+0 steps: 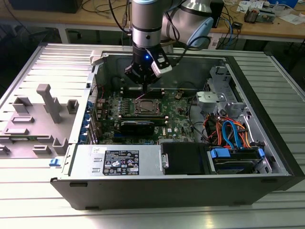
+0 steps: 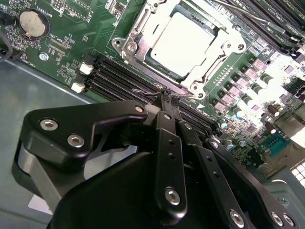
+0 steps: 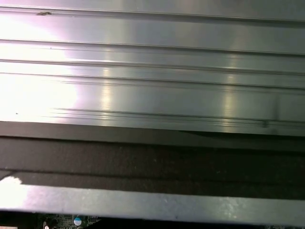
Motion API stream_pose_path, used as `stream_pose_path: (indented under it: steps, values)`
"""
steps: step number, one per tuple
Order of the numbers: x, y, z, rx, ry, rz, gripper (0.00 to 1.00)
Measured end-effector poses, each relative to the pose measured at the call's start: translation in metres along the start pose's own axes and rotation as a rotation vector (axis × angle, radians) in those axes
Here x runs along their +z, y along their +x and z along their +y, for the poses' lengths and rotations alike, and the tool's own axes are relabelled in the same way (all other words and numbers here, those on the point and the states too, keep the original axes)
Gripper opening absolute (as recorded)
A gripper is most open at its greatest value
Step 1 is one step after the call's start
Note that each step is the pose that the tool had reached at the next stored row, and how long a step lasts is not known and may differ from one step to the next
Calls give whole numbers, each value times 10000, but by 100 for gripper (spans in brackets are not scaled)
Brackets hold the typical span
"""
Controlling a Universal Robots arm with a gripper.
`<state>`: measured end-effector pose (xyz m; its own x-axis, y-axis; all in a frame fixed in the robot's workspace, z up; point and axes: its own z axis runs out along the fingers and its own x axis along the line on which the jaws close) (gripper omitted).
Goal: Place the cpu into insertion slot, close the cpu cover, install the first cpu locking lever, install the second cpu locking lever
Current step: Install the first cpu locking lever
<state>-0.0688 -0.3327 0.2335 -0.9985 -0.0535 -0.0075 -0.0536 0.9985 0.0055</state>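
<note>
The cpu (image 2: pixel 183 40), a flat silver-grey square, lies in its socket on the green motherboard (image 2: pixel 71 52). The silvery cpu cover (image 2: pixel 138 33) lies flat around it, with the chip showing through its window. My gripper (image 2: pixel 167 97) hangs just beside the socket's edge with its black fingers (image 2: pixel 167 143) pressed together. A thin wire locking lever (image 2: pixel 145 91) ends right at the tips; whether they touch it I cannot tell. Another thin lever (image 2: pixel 248 14) runs along the socket's opposite side. In the exterior view the gripper (image 1: pixel 144 88) stands over the socket (image 1: pixel 145 106) inside the open case.
Black memory slots (image 2: pixel 114 76) lie between the gripper and the socket, near a coin battery (image 2: pixel 32 23). A black expansion card (image 1: pixel 137 127), the power supply (image 1: pixel 119 160) and coloured cables (image 1: pixel 228 133) crowd the case. Grey fixtures (image 1: pixel 47 102) stand on the exterior view's left. The ribbed table (image 3: pixel 152 71) lies beyond the case wall.
</note>
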Motion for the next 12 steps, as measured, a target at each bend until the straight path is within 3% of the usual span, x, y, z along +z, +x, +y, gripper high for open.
stream_pose_path:
  steps: [12]
  values:
    - [45, -85, 0, 1, 2, 0, 11]
